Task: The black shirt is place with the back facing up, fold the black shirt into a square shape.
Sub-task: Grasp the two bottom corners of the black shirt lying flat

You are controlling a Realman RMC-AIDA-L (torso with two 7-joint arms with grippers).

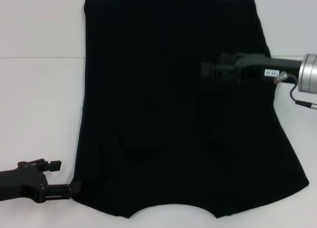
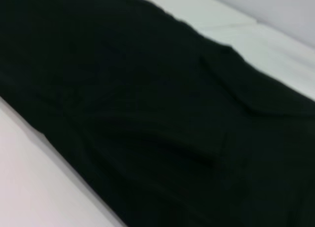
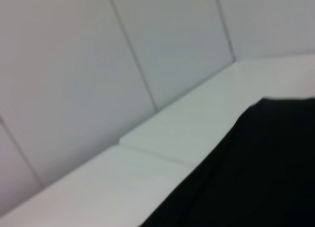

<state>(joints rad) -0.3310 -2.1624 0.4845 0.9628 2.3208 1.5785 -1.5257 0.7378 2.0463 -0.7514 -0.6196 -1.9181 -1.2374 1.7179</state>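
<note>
A: Surface [image 1: 34, 114]: white, seamed panels, pale wall behind. Item one?

B: Shirt [image 1: 168, 114]: black, short-sleeved, spread flat across the middle of the surface, hem at the far edge, neckline curve at the near edge. Sleeves appear already turned in, leaving soft ridges on the body. No lettering shows, which fits back-up.

A: Handling?

B: Judged light, limp, non-slip, not fragile. It will drape and drag rather than hold shape; a pinch at an edge or corner through all layers looks best, lifted low so the fold does not slide.

A: Left gripper [image 1: 62, 177]?

B: At the near left corner of the shirt, low, lower finger touching the edge, jaws apart, nothing between them that I can see. Its wrist view shows only black cloth [image 2: 147, 113] and white surface.

A: Right gripper [image 1: 205, 69]?

B: Over the shirt's right half, toward the far end; jaws open.

A: Containers?

B: None in view.
</note>
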